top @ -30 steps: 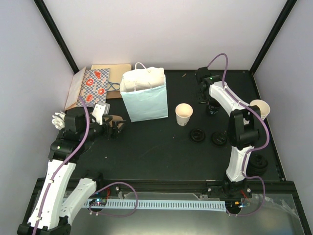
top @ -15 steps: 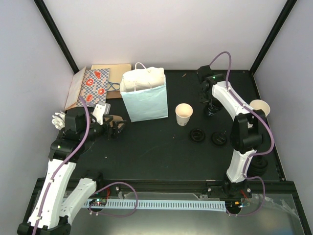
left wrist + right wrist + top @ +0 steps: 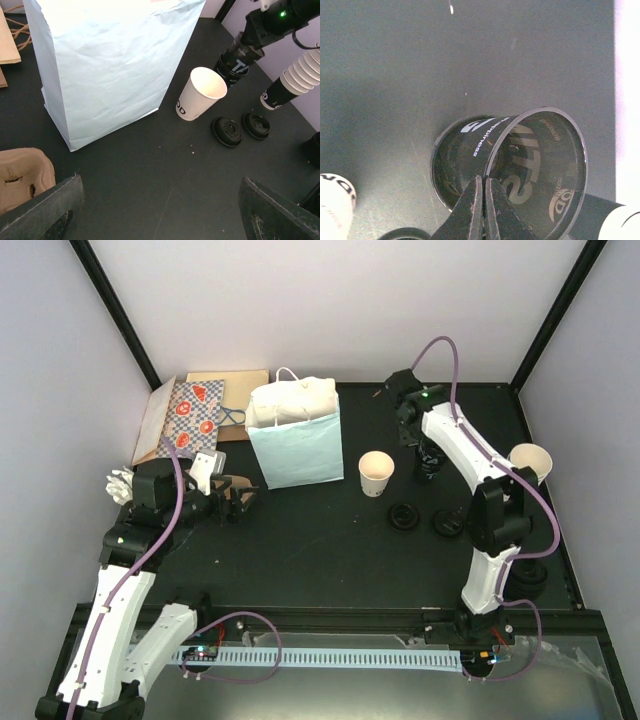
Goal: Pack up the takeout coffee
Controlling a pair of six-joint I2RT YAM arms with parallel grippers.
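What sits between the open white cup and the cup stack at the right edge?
A dark printed cup, its rim pinched by the right gripper; two black lids lie just nearer. Top and left wrist views show this.

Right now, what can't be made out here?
- Light blue bag contents: top view, crumpled mouth hides them; left wrist, cropped.
- Cardboard carrier: left wrist, edge-cropped; top view, left arm partly covers it.
- Cup stack count: left wrist, edge crops it; top view, seen end-on.
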